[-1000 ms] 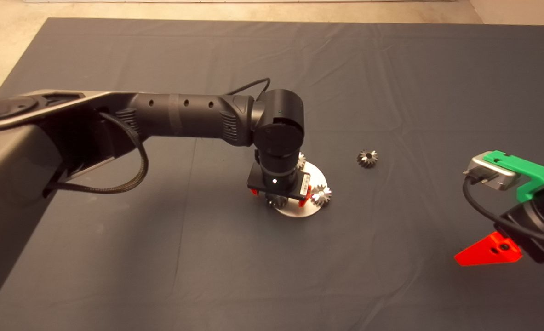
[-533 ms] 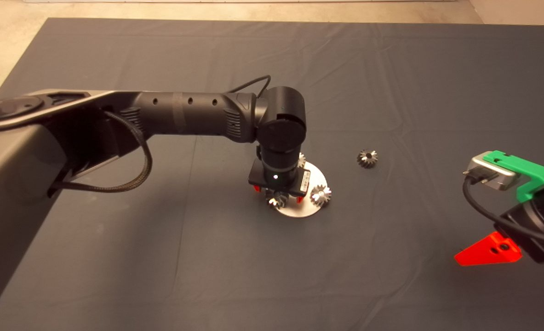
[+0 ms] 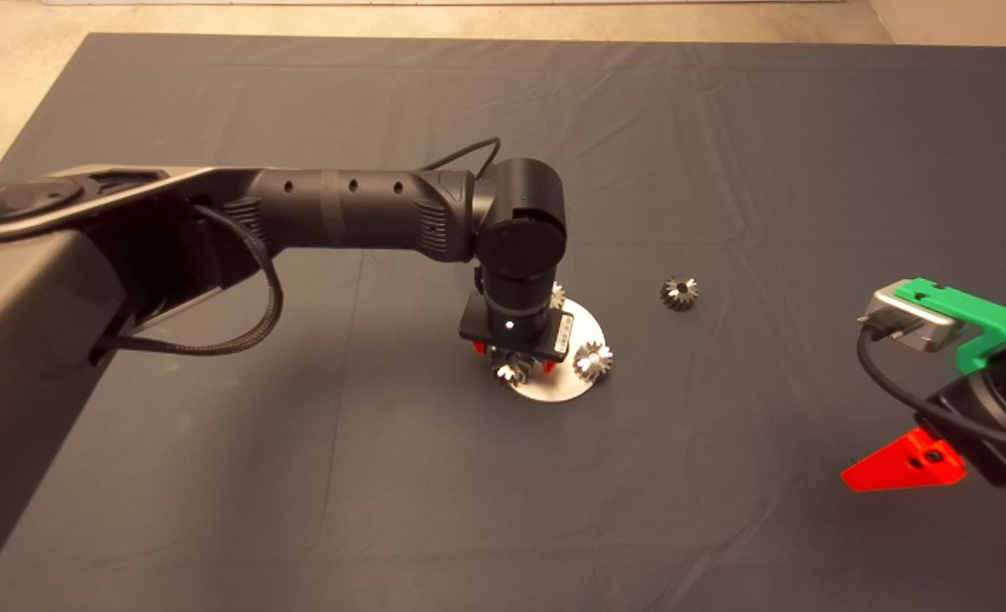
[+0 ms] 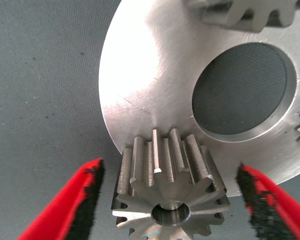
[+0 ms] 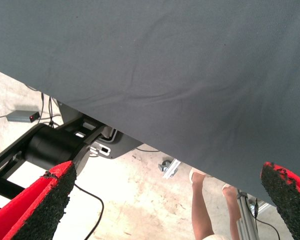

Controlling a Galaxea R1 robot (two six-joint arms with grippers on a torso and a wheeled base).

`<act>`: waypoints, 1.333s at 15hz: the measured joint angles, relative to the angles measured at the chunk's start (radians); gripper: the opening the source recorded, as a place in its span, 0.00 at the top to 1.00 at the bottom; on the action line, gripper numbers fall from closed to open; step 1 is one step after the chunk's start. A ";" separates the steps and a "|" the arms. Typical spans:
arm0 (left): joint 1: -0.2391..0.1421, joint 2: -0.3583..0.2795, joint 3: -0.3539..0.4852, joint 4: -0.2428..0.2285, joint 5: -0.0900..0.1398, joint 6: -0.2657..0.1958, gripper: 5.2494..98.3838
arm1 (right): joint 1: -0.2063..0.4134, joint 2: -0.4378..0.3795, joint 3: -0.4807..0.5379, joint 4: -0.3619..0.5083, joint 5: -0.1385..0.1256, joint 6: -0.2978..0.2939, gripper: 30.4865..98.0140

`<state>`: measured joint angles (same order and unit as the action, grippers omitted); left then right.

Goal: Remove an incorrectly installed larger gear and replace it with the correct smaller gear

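The larger gear [image 4: 167, 192] on the round plate [image 4: 139, 90] is straddled, seemingly untouched, by the spread left gripper [image 4: 170, 200]; the right gripper [image 3: 902, 472] is parked wide apart.

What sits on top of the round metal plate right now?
On the round metal plate: the larger gear between the open left hand, plus another silver gear. A third gear is mostly hidden by the arm; the centre hole shows only mat.

No readable text anywhere.
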<state>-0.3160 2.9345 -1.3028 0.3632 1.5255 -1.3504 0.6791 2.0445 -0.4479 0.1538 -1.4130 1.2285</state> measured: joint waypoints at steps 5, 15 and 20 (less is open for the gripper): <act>0.003 0.000 0.000 -0.001 0.000 0.003 0.41 | 0.000 0.000 0.000 0.000 0.000 0.000 0.00; 0.003 0.000 0.000 -0.001 0.000 0.003 0.47 | 0.000 0.000 0.000 0.000 0.000 0.000 0.00; 0.003 0.000 0.000 -0.001 0.004 0.003 0.51 | 0.000 0.000 0.000 0.000 0.000 0.000 0.00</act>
<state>-0.3132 2.9340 -1.3032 0.3626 1.5294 -1.3470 0.6791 2.0445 -0.4479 0.1538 -1.4130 1.2281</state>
